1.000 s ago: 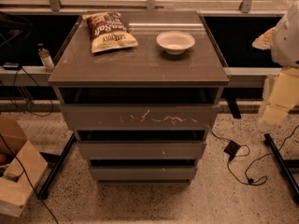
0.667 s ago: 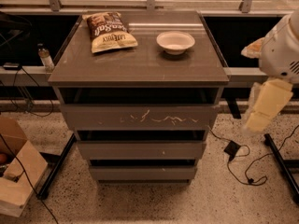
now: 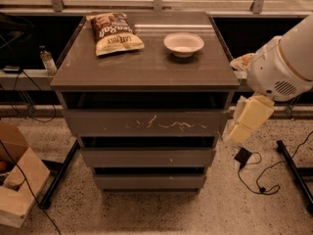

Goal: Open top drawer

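Speckled floor surrounds the bench (image 3: 146,70); the top drawer (image 3: 98,124) sits just under its top. Your tool (image 3: 246,123) hangs beside the drawer's right end; it is open and empty. Hook the upper lip and pull straight.

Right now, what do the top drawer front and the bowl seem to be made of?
Top drawer: likely laminated board, matte grey-brown, pale scratches showing. Bowl: perhaps paper or foam, matte white. The gripper hangs right of the drawer.

Lab-like test space, speckled terrazzo floor (image 3: 230,212), loose cables (image 3: 258,187), cardboard box (image 3: 17,199), gripper (image 3: 240,131) right of the cabinet (image 3: 146,70).
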Tool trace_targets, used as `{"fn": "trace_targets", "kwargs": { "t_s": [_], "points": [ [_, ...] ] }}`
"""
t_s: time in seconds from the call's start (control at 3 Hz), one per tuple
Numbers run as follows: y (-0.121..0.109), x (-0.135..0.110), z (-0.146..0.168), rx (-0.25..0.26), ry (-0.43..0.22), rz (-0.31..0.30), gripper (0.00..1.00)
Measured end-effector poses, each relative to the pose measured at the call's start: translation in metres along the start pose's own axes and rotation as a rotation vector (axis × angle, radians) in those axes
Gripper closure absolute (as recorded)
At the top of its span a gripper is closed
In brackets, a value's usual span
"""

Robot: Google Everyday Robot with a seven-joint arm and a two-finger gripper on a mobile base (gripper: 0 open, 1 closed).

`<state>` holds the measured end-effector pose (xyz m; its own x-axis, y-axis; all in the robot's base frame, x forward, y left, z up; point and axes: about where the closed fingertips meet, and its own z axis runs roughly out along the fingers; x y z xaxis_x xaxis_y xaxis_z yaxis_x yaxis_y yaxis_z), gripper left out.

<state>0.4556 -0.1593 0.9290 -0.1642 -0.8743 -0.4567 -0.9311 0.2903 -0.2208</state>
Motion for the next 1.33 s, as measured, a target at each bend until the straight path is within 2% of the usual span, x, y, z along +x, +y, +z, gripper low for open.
{"fn": "trace_targets", "kwargs": {
  "t_s": [0.33,0.67,1.33],
  "points": [
    [0.0,0.0,0.0,0.0,0.002,0.0,0.0],
    [0.0,-0.002,0.022,0.002,-0.012,0.019,0.0],
    [-0.012,-0.003,0.117,-0.028,-0.125,0.051,0.0]
  ]
}}
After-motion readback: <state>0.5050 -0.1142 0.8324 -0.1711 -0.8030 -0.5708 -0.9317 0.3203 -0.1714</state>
